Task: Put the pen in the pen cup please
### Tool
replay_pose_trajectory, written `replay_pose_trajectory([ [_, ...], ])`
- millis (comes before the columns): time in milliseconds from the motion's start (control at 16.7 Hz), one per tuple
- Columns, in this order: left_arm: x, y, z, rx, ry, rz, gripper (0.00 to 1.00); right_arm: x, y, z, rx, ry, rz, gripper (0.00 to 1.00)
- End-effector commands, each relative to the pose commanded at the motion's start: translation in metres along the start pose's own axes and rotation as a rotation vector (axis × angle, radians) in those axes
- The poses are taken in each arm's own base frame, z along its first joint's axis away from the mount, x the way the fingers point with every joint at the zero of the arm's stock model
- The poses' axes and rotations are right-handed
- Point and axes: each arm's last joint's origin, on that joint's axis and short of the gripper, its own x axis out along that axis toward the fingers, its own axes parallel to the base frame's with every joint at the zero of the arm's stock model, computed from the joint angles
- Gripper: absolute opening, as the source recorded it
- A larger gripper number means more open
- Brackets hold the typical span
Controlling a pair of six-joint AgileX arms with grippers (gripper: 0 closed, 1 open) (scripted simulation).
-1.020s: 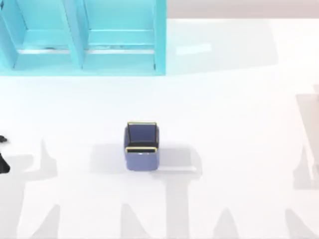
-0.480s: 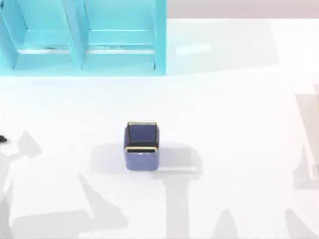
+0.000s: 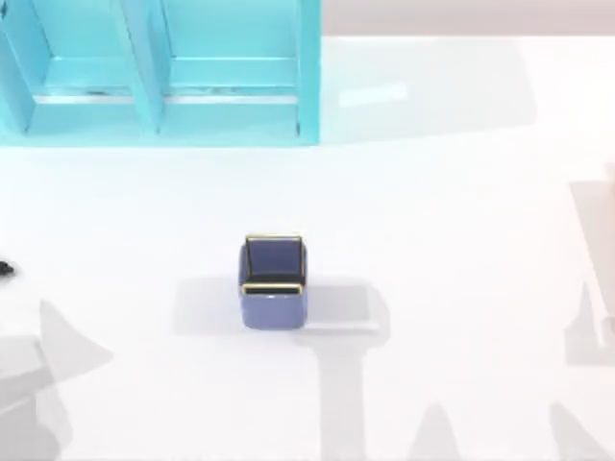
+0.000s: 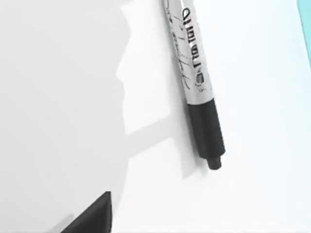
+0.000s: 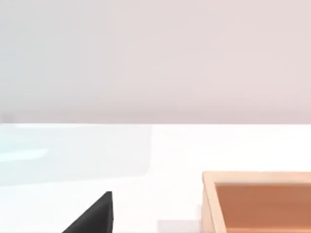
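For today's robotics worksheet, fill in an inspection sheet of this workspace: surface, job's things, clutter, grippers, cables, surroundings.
Surface: white table, shadowed in places.
Job's things: pen lies flat on the table, ungripped; its tip shows at the top view's left edge. Cup stands upright mid-table, no pen in it.
Clutter: wooden box in the right wrist view.
Grippers: a dark finger near the pen; another in the right wrist view.
Cables: nothing seen.
Surroundings: turquoise shelf at the table's back left.
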Motion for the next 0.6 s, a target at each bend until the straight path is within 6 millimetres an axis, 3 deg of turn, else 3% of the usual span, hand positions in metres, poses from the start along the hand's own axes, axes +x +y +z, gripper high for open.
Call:
replay_pose_trajectory([
  [300,0.014,0.025,0.03,-0.232,0.043,-0.029,1.0,0.0,0.0,0.0,0.0,0.0,0.0,1.0],
  [600,0.016,0.027,0.034,-0.251,0.049,-0.042,1.0,0.0,0.0,0.0,0.0,0.0,0.0,1.0],
])
